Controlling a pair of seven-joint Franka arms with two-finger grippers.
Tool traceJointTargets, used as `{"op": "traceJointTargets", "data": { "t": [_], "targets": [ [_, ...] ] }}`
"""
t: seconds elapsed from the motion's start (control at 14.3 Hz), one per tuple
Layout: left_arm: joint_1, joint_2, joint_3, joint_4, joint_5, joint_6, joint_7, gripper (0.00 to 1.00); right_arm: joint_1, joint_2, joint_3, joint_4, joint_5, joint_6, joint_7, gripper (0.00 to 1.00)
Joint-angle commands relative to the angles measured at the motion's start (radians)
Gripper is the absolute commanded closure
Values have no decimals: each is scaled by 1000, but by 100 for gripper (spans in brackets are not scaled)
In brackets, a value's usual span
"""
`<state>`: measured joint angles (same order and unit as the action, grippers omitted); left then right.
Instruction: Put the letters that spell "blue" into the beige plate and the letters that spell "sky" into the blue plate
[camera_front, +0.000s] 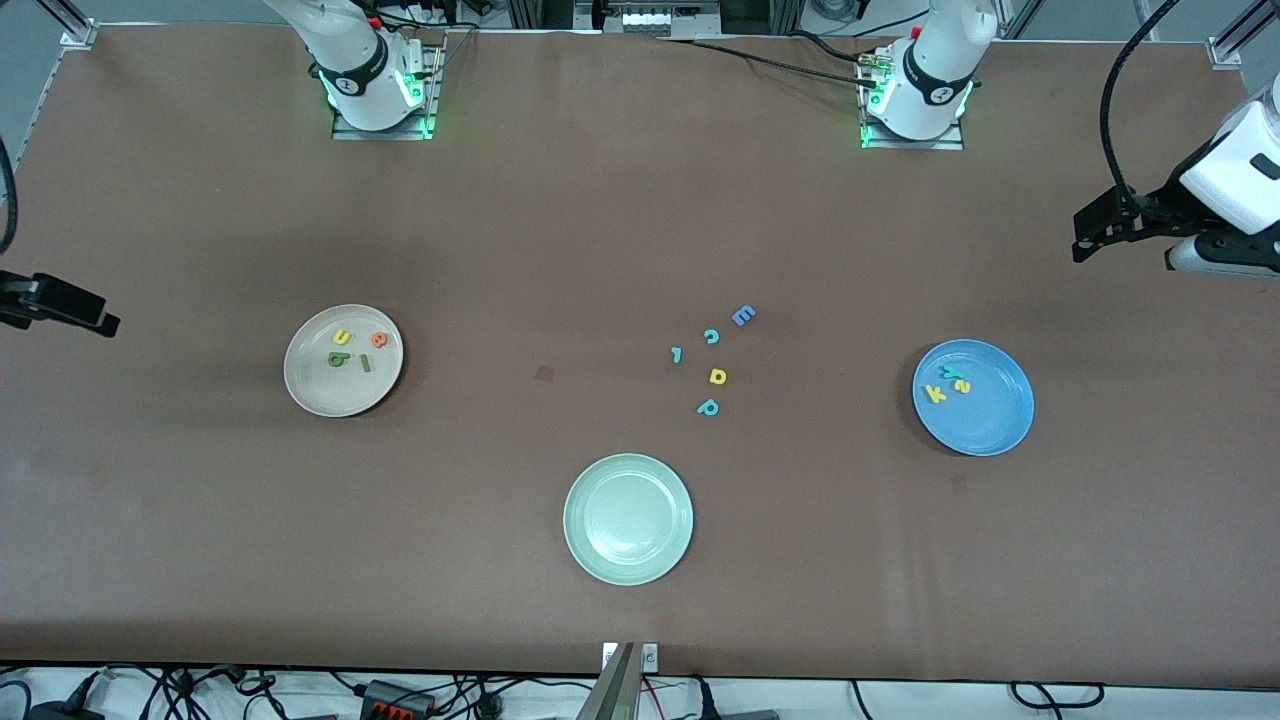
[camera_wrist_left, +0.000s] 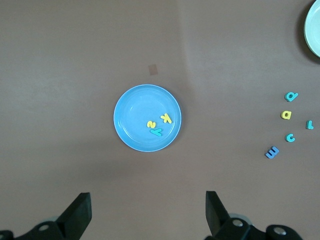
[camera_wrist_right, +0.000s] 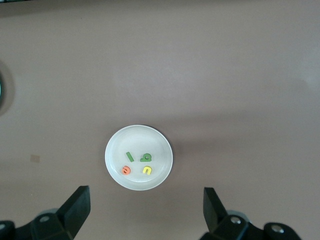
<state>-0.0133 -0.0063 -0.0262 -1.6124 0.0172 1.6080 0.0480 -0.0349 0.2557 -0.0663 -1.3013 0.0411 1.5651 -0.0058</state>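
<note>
I count three plates on the surface. The beige plate (camera_front: 344, 360) sits toward the right arm's end, and in it I see four letters: the yellow u (camera_front: 341, 338), the orange e (camera_front: 379, 340), the green b (camera_front: 337, 358) and the green l (camera_front: 366, 363), all lying apart from each other inside the rim. The blue plate (camera_front: 985, 410) sits toward the left arm's end and holds three letters: the teal y (camera_front: 953, 373), the yellow s (camera_front: 962, 386) and the yellow k (camera_front: 936, 394), clustered close together near the centre, a little toward the side facing the middle of the surface. The pale green plate (camera_front: 628, 518) lies between the other two and nearer to the front camera, with no letters in it.

Five loose letters lie on the bare surface between the beige and blue plates: a blue E (camera_front: 743, 316), a teal c (camera_front: 711, 337), a small teal letter (camera_front: 677, 354), a yellow round-bowled letter (camera_front: 717, 376) and a teal p (camera_front: 708, 407).

My left end effector (camera_wrist_left: 147, 212) hangs high over the surface near the blue plate, fingers spread wide and gripping nothing. My right end effector (camera_wrist_right: 146, 210) hangs high near the beige plate, also spread wide and empty. In the front view both show only at the picture's edges.
</note>
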Motion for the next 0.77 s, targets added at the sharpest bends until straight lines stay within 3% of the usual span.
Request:
{"op": "traceJointTargets", "data": {
  "t": [0.0, 0.35, 0.7],
  "targets": [
    [6, -3, -1, 17, -16, -20, 12, 0, 3, -52, 36, -62, -38, 6, -14, 0],
    [6, -3, 0, 17, -16, -20, 12, 0, 3, -76, 28, -98, -41, 16, -28, 0],
    [6, -3, 0, 17, -16, -20, 12, 0, 1, -223, 33, -327, -49, 118, -31, 0]
  ]
}}
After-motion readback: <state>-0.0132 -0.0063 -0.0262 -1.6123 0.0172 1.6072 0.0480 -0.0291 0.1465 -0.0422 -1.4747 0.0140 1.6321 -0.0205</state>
